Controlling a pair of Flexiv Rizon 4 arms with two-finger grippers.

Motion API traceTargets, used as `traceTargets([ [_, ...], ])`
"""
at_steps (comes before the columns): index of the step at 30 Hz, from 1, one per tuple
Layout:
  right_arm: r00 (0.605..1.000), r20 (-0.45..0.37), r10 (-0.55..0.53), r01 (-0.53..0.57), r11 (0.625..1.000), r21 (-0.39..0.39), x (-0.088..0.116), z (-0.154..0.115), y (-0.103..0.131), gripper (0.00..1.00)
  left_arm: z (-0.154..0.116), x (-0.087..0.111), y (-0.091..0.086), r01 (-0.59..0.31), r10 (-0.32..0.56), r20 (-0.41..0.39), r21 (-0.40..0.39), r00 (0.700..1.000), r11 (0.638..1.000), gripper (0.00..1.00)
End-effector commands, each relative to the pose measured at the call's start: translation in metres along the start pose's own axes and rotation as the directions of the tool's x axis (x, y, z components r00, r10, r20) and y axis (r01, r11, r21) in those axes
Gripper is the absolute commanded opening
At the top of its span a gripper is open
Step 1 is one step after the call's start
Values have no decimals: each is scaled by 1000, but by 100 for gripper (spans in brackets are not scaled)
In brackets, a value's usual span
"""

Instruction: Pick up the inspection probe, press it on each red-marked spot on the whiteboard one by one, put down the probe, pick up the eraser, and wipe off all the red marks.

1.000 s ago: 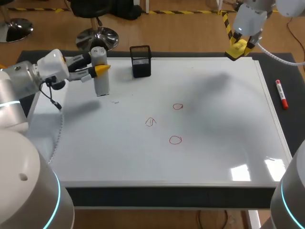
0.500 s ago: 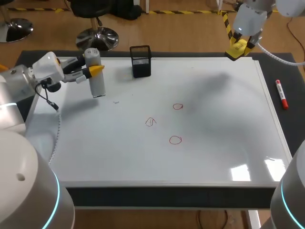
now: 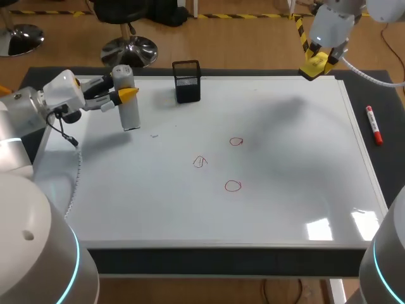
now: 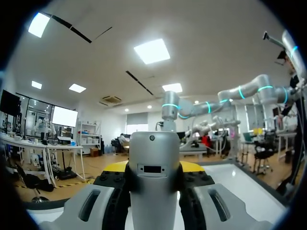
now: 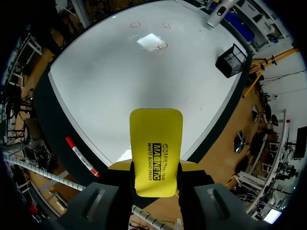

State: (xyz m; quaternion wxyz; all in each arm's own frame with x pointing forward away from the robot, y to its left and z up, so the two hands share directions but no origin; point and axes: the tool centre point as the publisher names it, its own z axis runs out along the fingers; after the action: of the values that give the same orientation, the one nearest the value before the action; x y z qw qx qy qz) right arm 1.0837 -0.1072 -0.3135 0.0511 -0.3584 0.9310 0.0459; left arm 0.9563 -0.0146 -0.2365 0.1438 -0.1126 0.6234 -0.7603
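the left claw [image 3: 123,95] is closed on the inspection probe [image 3: 128,104], a grey cylinder held upright with a finger on each side of its upper part. it stands over the far left part of the whiteboard [image 3: 285,145]; i cannot tell whether its lower end touches the surface. in the left wrist view the probe [image 4: 154,177] fills the gap between the two yellow tips.

the right claw [image 3: 314,65] hangs above the far right corner of the whiteboard, clamped on the yellow eraser [image 5: 156,151], which sticks out ahead of the fingers, flat face toward the wrist camera.

three red marks [image 3: 236,141] [image 3: 200,162] [image 3: 233,185] lie near the middle of the board, well apart from both claws: two small rings and a scribble between them, a little to the left.

a black mesh pen holder [image 3: 187,81] stands at the board's far edge, just right of the probe. a red marker [image 3: 374,125] lies on the dark tabletop [image 3: 380,95] beside the board's right edge.
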Motion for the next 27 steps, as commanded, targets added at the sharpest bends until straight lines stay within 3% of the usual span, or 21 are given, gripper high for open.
traceTargets([
  [1,1000,-6,-2,2,1000,1,-1,-1,-1,0,1,0,-1,-1,1,1,1,1000,1000,0],
  [7,995,-47,-83,84,996,12,-10,2,21,0,1,0,-1,-1,1,1,1,1000,1000,0],
  [14,982,-33,-186,185,983,-17,-26,-2,59,0,1,0,-1,-1,1,1,1,1000,1000,0],
  [27,919,-5,-394,394,918,-47,-45,-1,160,0,1,0,-1,-1,1,1,1,1000,1000,0],
])
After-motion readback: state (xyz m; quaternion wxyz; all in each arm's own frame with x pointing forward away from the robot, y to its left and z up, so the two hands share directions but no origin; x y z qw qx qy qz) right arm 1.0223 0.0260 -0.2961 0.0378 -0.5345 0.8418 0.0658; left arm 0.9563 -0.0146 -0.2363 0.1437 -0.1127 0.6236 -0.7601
